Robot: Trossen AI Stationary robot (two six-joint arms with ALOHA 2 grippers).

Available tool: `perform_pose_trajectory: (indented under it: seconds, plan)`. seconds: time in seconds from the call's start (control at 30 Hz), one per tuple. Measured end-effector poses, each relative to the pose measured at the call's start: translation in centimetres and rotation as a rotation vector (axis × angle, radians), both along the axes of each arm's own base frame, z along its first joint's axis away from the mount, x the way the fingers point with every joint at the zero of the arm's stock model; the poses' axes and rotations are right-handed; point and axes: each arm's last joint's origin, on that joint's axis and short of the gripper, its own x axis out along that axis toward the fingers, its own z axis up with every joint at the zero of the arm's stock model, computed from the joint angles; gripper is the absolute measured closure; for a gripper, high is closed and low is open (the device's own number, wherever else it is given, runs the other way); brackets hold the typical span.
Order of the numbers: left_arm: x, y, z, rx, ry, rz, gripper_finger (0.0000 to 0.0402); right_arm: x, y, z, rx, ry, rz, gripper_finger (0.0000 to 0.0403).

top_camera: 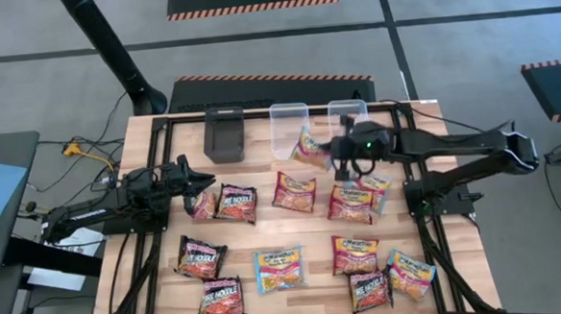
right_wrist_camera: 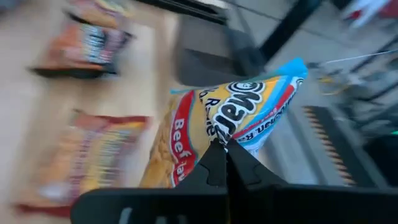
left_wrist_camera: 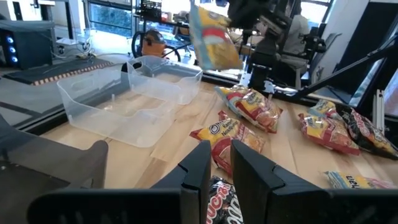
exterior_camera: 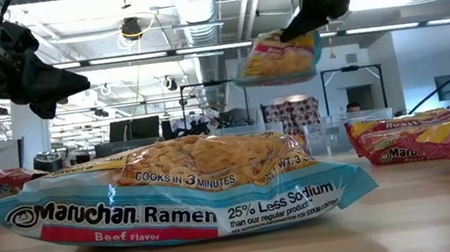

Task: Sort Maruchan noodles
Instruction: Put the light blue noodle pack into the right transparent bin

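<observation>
The right claw (right_wrist_camera: 225, 163) is clenched on the edge of a light blue and yellow packet (right_wrist_camera: 214, 124), which hangs below it in the air, clear of the bench (top_camera: 262, 172) and close to two clear bins (top_camera: 291, 128). The left claw (left_wrist_camera: 221, 165) hovers well above the bench with its fingers slightly apart, gripping nothing; a dark packet (left_wrist_camera: 221, 202) lies beneath it, and red-orange packets (left_wrist_camera: 249, 106) lie ahead.
</observation>
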Motion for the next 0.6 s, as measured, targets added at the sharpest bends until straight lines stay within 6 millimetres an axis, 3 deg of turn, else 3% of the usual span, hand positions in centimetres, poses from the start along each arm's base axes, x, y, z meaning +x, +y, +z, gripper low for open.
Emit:
perform_pose_trajectory:
  seconds: [0.27, 0.6]
  plan:
    - [0.0, 0.0, 0.0, -0.004, -0.001, 0.000, 0.0350, -1.6, -3.5, 0.4, -0.221, 0.115, -0.105, 0.0398]
    - [0.0, 0.0, 0.0, -0.004, -0.001, 0.000, 0.0350, -3.4, -6.9, 0.3, -0.310, 0.214, -0.234, 0.0397]
